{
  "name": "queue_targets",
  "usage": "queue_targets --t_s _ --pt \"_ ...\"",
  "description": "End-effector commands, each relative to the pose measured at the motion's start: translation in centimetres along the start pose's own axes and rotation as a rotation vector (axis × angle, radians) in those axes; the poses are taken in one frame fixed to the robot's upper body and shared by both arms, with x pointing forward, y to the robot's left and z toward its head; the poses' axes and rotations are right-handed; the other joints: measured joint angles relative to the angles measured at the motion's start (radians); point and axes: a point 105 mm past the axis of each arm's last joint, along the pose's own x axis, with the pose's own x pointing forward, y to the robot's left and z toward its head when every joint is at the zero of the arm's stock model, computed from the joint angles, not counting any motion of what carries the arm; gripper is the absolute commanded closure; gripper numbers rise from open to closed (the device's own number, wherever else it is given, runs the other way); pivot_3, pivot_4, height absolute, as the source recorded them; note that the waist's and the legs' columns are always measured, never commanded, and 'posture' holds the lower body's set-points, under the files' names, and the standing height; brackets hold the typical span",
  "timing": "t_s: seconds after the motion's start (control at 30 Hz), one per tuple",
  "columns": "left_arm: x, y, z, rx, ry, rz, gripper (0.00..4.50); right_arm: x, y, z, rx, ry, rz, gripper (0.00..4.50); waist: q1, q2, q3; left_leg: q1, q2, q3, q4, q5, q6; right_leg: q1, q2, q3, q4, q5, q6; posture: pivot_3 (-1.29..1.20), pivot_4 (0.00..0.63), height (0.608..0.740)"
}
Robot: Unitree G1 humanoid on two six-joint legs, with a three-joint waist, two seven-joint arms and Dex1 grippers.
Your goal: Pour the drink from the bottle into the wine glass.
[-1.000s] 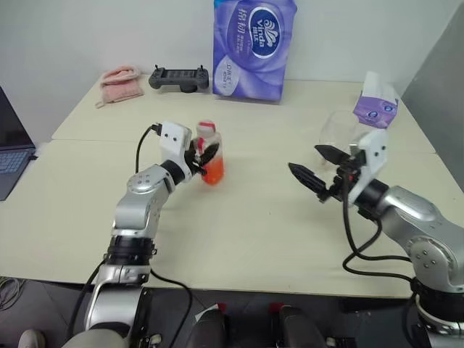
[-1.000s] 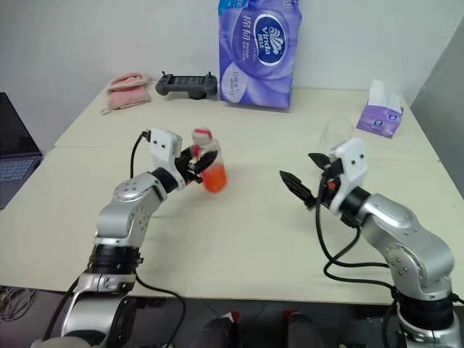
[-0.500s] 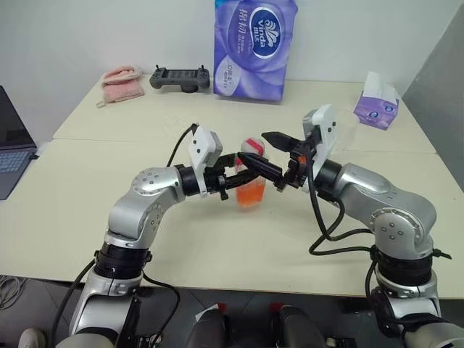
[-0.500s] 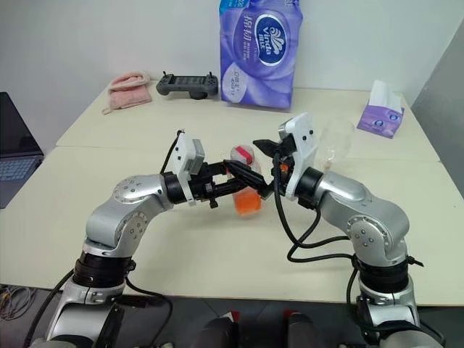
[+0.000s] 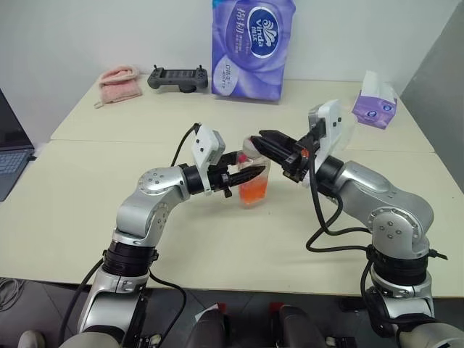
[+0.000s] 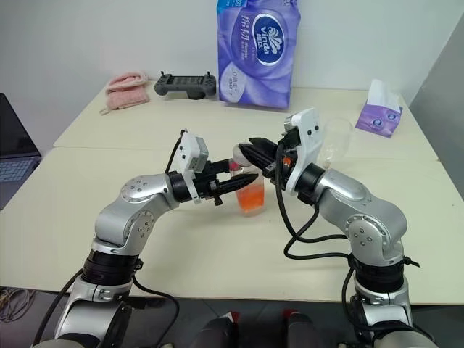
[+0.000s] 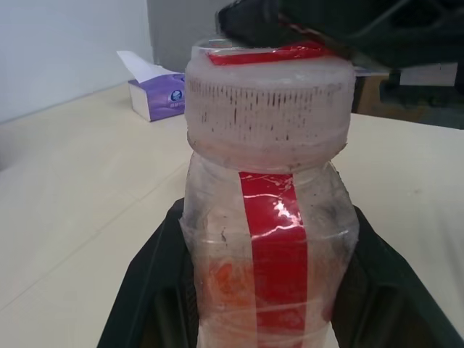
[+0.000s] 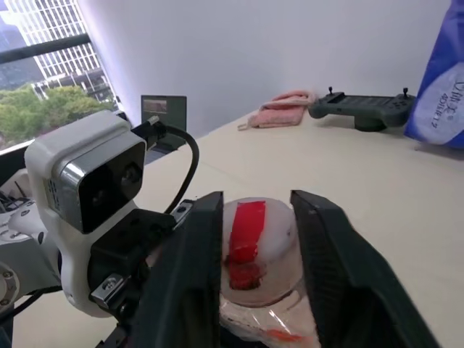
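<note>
Right claw point(image 6: 250, 152) is now clamping the cap point(image 8: 255, 230); left claw point(image 6: 243, 180) is gripping the bottle point(image 6: 249, 190). Unscrewing looks next.

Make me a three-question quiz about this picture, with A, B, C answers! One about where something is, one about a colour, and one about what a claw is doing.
1. Where is the grey game controller?
A. At the far edge of the table, beside the pink cloth
B. Under the bottle
C. In the left claw

2. What colour is the drink in the bottle?
A. Blue
B. Orange-red
C. Green

3. What is the right claw doing?
A. Holding the wine glass
B. Resting flat on the table
C. Closed on the bottle's cap

Answers:
1. A, it lies by the wall between the pink cloth and the purple tissue pack.
2. B, orange-red liquid fills the bottle's lower part.
3. C, its two black fingers squeeze the cap from both sides, while the left claw grips the bottle's body.
</note>
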Motion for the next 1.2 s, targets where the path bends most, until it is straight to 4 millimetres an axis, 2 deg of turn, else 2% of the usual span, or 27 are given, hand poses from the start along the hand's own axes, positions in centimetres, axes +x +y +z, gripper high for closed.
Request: queue_targets --t_s 0.03,0.17,0.3,0.33,0.43,0.7,0.9,1.2 --pt "0.1 -0.5 1.7 0.057 -0.057 -0.015 2.69 0.1 0.8 0.4 -0.019 -0.024 0.031 4.47 -0.002 0.0 0.0 0.0 0.0 0.0 0.0 0.0 0.0 0.0 0.0 0.0 0.0 0.0 0.0 0.0 0.15 0.74" --pt "0.1 -1.0 2.0 0.064 -0.064 -0.042 2.69 0.6 0.7 0.0 -0.062 0.002 0.07 4.47 -0.005 0.0 0.0 0.0 0.0 0.0 0.0 0.0 0.0 0.0 0.0 0.0 0.0 0.0 0.0 0.0 0.15 0.74" --pt "0.2 -0.8 2.3 0.07 -0.07 -0.043 2.69 0.6 0.0 0.6 -0.086 -0.002 0.092 4.47 -0.006 0.0 0.0 0.0 0.0 0.0 0.0 0.0 0.001 0.0 0.0 0.0 0.0 0.0 0.0 0.0 0.15 0.74" --pt "0.1 -0.7 2.3 0.075 -0.07 -0.033 2.69 0.5 0.0 0.8 -0.086 -0.007 0.107 4.31 -0.006 0.0 0.0 0.0 0.0 0.0 0.0 0.0 0.001 0.0 0.0 0.0 0.0 0.0 0.0 0.0 0.15 0.74" --pt "0.1 -0.4 2.3 0.078 -0.075 -0.014 2.69 0.0 0.0 1.0 -0.087 -0.008 0.131 3.64 -0.007 0.0 0.0 0.0 0.0 0.0 0.0 0.0 0.0 0.0 0.0 0.0 0.0 0.0 0.0 0.0 0.15 0.74" --pt "0.6 -0.4 2.3 0.063 -0.091 -0.008 2.69 -0.6 0.8 -0.4 -0.166 0.025 0.119 0.81 -0.007 0.0 0.0 -0.001 0.0 0.0 0.0 0.0 0.0 0.0 0.0 0.0 -0.001 0.0 0.0 0.0 0.15 0.74" --pt "0.9 -0.3 2.4 0.062 -0.091 -0.014 2.69 0.1 0.5 0.4 -0.163 -0.031 0.072 0.81 -0.007 0.0 0.0 -0.001 0.0 0.0 0.0 0.0 0.0 -0.001 0.0 0.0 0.001 0.0 0.0 0.0 0.15 0.74" --pt "0.9 0.0 2.3 0.064 -0.09 -0.016 2.69 0.1 0.1 1.5 -0.143 -0.087 0.025 0.81 -0.007 0.0 0.0 -0.001 0.0 0.0 0.0 0.0 0.0 -0.001 0.0 0.0 0.0 0.0 0.0 0.0 0.15 0.74"
